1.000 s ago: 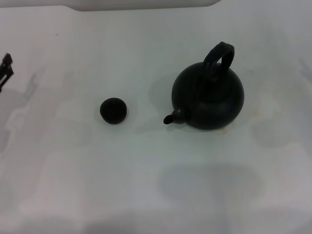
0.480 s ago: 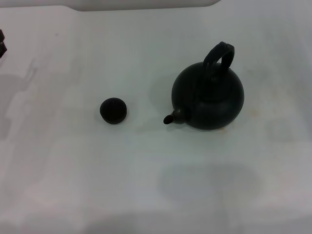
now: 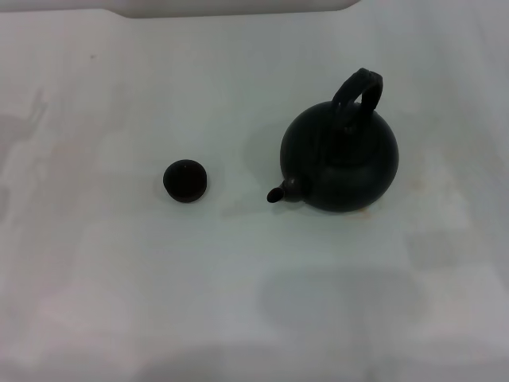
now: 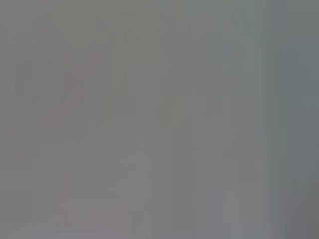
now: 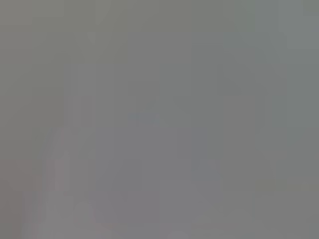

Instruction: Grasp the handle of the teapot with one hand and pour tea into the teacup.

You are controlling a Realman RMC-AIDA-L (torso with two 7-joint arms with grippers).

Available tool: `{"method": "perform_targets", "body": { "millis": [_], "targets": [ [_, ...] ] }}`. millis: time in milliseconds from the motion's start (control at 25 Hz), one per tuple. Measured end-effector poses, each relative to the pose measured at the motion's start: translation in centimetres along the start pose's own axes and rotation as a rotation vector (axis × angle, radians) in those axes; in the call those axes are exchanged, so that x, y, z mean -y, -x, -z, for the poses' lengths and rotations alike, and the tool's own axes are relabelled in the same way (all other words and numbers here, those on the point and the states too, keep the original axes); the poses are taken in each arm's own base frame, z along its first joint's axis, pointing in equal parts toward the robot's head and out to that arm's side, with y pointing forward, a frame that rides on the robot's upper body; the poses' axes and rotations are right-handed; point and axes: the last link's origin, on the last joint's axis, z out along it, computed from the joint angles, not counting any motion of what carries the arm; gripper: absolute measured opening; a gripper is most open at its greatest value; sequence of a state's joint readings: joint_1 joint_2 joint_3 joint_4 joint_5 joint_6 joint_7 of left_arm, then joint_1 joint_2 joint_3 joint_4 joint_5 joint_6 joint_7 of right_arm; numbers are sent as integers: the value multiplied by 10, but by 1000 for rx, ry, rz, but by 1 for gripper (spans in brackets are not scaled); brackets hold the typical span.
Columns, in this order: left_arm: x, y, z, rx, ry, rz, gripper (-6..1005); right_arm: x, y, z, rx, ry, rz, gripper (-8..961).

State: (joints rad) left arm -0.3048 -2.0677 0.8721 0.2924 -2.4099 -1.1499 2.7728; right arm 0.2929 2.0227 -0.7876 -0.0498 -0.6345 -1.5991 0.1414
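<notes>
The black round teapot (image 3: 342, 163) stands upright on the white table, right of the middle in the head view. Its short spout (image 3: 280, 192) points left toward the teacup. Its arched black handle (image 3: 358, 91) rises over the far side of its top. The tiny black teacup (image 3: 185, 181) sits on the table to the teapot's left, apart from it. Neither gripper shows in the head view. Both wrist views show only plain grey with no object or fingers.
The white table (image 3: 238, 302) fills the head view. A pale raised edge (image 3: 231, 8) runs along the far side. Nothing else stands on the table.
The left gripper, seen at the left edge of the head view earlier, has moved out of view. The teapot and teacup have not moved.
</notes>
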Motion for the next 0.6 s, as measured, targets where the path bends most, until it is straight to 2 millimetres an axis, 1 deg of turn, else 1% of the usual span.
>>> {"method": "perform_targets", "body": {
  "millis": [80,280,360,480,600],
  "targets": [
    [0,-3,1,-21,4,1,806,-1,2,3,18,0,-4,848],
    [-7,-13,5,-93,62,28,805,-4,-1,6,-4,5,-21,848],
    [-9,-13,6,-95,75,39,805,-5,-2,7,-11,7,-28,848],
    [-11,-13,6,-88,106,101,804,-6,-2,8,-15,8,-32,848],
    [-9,-11,5,-61,104,168,804,-6,-4,9,-23,5,-34,848]
  ]
}}
